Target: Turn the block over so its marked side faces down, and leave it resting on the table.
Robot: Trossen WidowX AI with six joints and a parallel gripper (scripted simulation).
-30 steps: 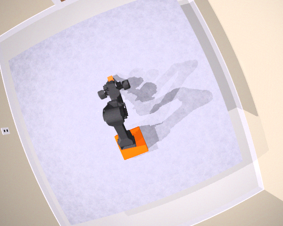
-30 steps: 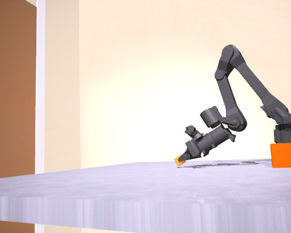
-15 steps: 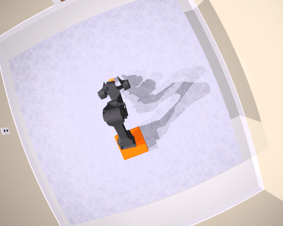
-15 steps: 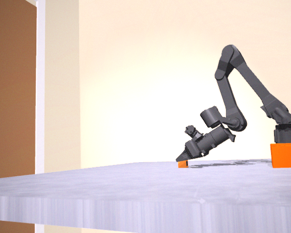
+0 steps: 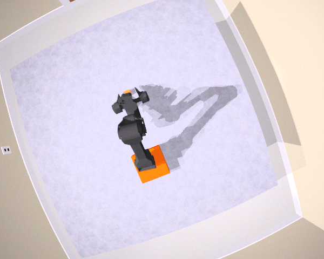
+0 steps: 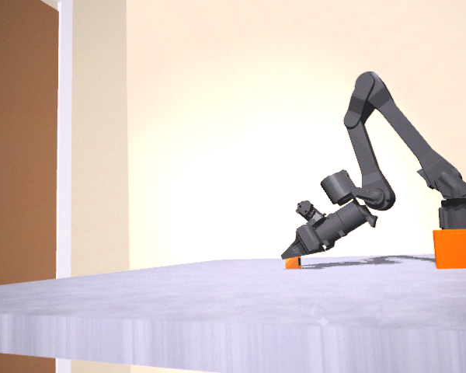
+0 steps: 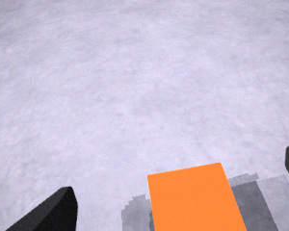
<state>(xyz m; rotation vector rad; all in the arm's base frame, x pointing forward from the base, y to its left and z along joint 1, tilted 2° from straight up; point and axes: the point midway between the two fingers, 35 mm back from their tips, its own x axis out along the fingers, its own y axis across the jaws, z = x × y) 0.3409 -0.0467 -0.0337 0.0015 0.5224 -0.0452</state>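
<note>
A small orange block point(image 5: 127, 91) point(image 6: 293, 263) point(image 7: 195, 212) rests on the pale grey table point(image 5: 73, 83) point(image 6: 185, 301) point(image 7: 119, 58). My gripper point(image 5: 127, 93) point(image 6: 286, 253) point(image 7: 183, 177) is open wide, tilted low over the table, with one finger on each side of the block and clear of it. In the top view the wrist hides most of the block.
The arm's orange base point(image 5: 159, 167) point(image 6: 456, 249) stands on the table behind the gripper. A pale band of floor surrounds the table. A brown door point(image 6: 20, 140) stands beyond the far edge.
</note>
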